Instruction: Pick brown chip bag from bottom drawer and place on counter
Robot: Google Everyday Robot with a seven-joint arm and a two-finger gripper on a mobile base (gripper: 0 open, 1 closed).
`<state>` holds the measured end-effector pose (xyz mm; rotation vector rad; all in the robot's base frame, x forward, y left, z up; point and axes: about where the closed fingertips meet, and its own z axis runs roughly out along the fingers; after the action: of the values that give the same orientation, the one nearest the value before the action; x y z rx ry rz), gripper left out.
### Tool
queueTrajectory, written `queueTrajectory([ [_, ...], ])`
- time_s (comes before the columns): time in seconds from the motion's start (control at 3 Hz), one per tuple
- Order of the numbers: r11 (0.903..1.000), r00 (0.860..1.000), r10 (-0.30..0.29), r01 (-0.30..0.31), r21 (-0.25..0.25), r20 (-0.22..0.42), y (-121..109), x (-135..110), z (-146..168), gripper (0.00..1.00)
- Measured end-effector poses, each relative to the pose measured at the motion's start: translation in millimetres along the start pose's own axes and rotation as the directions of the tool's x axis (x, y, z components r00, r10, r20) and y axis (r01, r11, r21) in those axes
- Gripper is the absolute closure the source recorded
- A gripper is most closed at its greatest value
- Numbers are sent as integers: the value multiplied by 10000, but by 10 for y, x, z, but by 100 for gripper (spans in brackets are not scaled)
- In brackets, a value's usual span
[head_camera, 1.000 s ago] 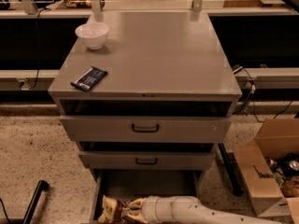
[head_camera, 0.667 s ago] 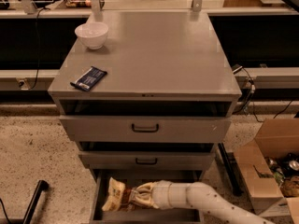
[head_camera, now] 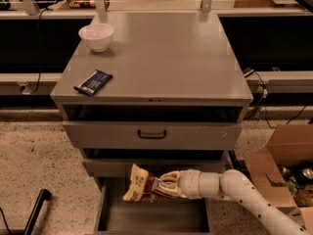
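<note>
The brown chip bag (head_camera: 137,184) is cream-yellow with a dark brown panel and hangs above the open bottom drawer (head_camera: 151,217), in front of the middle drawer's face. My gripper (head_camera: 164,185) reaches in from the lower right on a white arm and is shut on the bag's right end, holding it clear of the drawer floor. The counter (head_camera: 161,53) is the grey top of the cabinet, above the bag.
A white bowl (head_camera: 96,36) stands at the counter's back left. A dark blue bar wrapper (head_camera: 93,82) lies near its front left edge. Two upper drawers with black handles (head_camera: 151,134) are shut. A cardboard box (head_camera: 286,163) sits on the floor at right.
The gripper has lifted the chip bag up out of the bottom drawer and a little to the right; the bag now hangs in front of the middle drawer.
</note>
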<state>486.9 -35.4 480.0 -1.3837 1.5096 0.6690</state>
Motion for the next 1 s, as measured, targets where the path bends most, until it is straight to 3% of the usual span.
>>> queueTrajectory([
  [0.33,9969,9979,-648,650,-437,61,31,-261,-88,100],
  [0.67,9695,9800,-1945,1986,-1439,421,304,-879,-386,100],
  [1.0,9285,9520,-2896,3046,-2122,993,492,-1573,-865,100],
])
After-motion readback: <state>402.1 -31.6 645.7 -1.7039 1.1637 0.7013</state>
